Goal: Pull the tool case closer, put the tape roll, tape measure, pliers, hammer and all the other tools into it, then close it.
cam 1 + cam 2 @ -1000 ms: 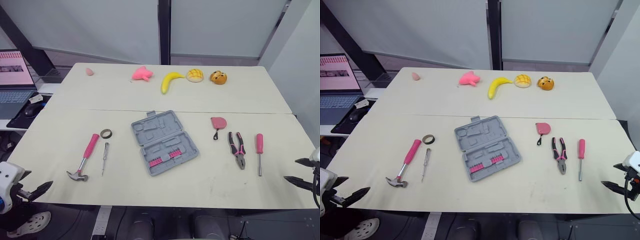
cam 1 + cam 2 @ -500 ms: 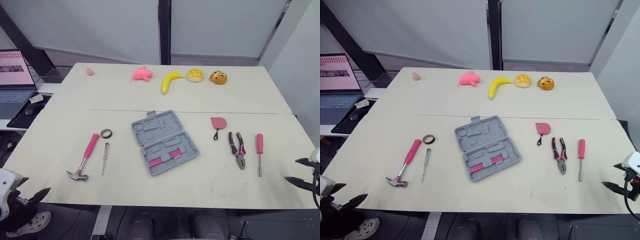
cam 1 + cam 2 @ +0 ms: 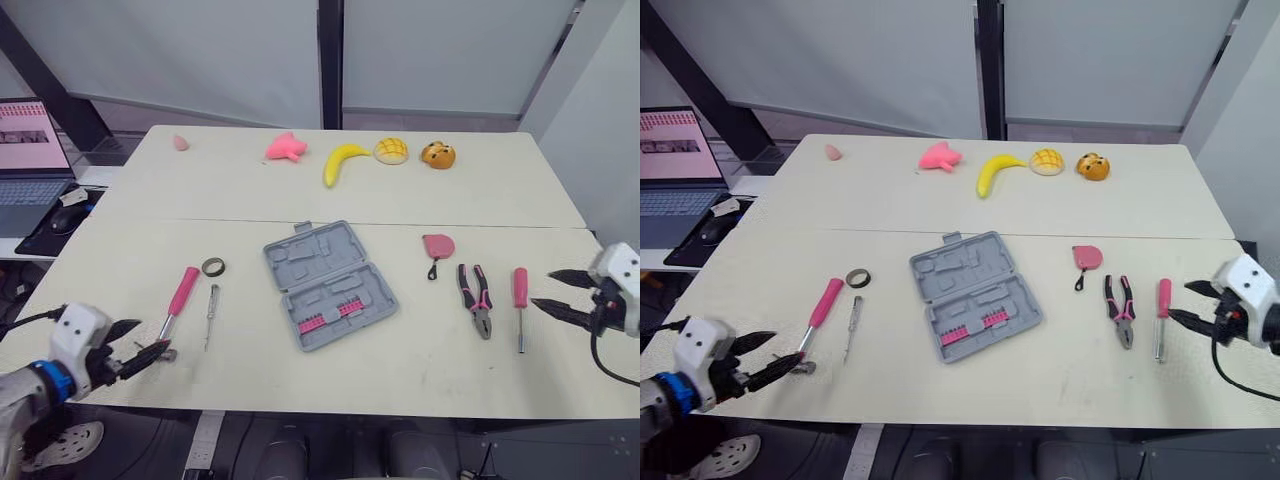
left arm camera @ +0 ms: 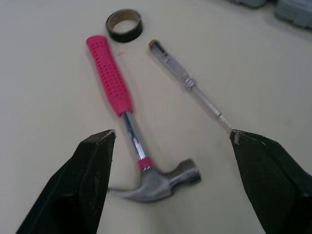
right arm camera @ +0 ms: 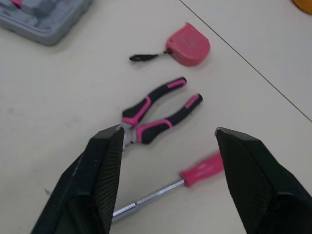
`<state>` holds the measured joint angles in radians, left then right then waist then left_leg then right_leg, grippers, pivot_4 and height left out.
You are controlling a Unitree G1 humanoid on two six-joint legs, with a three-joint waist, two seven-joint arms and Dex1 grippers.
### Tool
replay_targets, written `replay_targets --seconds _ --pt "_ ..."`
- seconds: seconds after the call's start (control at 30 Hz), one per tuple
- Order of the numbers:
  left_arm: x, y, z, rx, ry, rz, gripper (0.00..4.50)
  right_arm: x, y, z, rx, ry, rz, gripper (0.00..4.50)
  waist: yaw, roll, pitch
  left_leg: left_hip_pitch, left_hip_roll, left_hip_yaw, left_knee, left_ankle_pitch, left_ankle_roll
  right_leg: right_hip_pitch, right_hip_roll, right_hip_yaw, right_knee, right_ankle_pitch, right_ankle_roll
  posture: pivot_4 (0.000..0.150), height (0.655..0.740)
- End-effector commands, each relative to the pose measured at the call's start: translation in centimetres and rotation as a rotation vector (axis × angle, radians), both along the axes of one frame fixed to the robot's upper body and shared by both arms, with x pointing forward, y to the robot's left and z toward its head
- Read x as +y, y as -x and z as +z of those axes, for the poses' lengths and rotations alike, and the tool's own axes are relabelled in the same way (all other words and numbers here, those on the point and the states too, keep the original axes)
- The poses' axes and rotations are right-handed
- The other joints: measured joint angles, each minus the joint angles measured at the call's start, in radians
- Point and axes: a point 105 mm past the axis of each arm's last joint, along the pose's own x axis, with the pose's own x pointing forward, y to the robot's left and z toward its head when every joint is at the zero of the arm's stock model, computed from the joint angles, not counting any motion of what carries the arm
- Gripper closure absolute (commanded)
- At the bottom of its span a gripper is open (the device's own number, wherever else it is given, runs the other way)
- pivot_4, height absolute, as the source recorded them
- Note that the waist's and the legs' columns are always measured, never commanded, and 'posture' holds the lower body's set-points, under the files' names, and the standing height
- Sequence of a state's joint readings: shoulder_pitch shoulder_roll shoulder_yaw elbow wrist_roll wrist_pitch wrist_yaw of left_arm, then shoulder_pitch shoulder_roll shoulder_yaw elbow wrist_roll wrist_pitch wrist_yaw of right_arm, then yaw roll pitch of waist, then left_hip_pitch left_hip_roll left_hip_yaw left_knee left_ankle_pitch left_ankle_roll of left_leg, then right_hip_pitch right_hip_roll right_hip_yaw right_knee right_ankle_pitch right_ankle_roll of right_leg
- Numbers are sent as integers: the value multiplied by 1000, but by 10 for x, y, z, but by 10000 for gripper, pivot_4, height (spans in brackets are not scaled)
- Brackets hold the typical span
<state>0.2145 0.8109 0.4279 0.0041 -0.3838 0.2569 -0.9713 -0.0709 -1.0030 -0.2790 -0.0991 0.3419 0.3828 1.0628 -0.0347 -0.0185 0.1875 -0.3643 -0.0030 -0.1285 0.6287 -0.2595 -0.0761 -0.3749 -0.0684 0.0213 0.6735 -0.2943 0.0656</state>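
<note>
Status: no tool packed. Tool case (image 3: 329,285) lies open mid-table (image 3: 420,200), not yet pulled near. Left: hammer (image 3: 172,313), tape roll (image 3: 212,266). Right: tape measure (image 3: 437,245), pliers (image 3: 474,297). Left gripper (image 3: 150,337) spread wide at the hammer head; right gripper (image 3: 542,288) spread wide beside a screwdriver (image 3: 519,305)

no readable text, laptop (image 3: 24,150) screen too small to make out, no legible brand, label or number on case (image 3: 329,284) or tape measure (image 5: 189,48)

grey tool case (image 3: 330,285), pink-handled hammer (image 3: 180,295), yellow banana (image 3: 340,160)
</note>
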Motion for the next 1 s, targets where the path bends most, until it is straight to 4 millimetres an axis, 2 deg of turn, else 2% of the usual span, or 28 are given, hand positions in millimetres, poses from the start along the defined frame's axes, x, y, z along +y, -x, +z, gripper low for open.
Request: replay_targets --seconds 0.03,0.17,0.27,0.3,0.4,0.57,0.63,0.83,1.0 --pt "-21 -10 2 -11 8 -69 21880 36 -11 11 -43 -12 79 24592 0 0 0 0 0 0 0 0 0 0 0 0 0 0 0 1500 7369" --pt "-38 -27 -5 -8 1 -118 34306 73 -34 11 -59 -17 129 31794 2 0 0 0 0 -1 0 0 0 0 0 -1 0 0 0 1500 7369" --pt "-51 -39 -14 -6 -12 -156 43730 100 -55 1 -55 -5 135 37267 2 0 0 -1 -1 -2 0 0 0 0 0 -2 0 0 0 1500 7369" --pt "-55 -44 -16 -8 -18 -166 45000 110 -62 -4 -50 11 141 38825 1 0 0 -1 -1 -2 0 0 0 -1 0 -2 0 0 0 1500 7369" --pt "-64 -54 -19 -18 -21 -180 45000 130 -76 -15 -43 51 160 44241 1 0 0 -3 -1 -3 0 0 0 -3 0 -3 0 0 -1 1500 7369" --pt "-80 -67 -29 -4 -30 -226 45000 161 -111 -32 -17 88 171 44648 -1 0 0 -9 -1 -3 1 1 -1 -11 0 -3 4 1 -1 1500 7369" --pt "-85 -72 -32 -3 -34 -235 45000 170 -118 -39 -6 100 189 44648 -5 0 0 -13 -1 -4 1 2 -4 -15 0 -4 5 1 -2 1500 7369" --pt "-98 -82 -38 3 -39 -265 45000 182 -138 -54 8 145 192 44648 -10 0 0 -14 -2 -5 1 3 -4 -15 0 -5 5 1 -2 1500 7369" --pt "-107 -85 -41 0 -30 -279 45000 191 -143 -62 29 149 199 44648 -22 0 0 -14 -2 -6 1 3 -5 -15 0 -5 6 1 -2 1500 7369"
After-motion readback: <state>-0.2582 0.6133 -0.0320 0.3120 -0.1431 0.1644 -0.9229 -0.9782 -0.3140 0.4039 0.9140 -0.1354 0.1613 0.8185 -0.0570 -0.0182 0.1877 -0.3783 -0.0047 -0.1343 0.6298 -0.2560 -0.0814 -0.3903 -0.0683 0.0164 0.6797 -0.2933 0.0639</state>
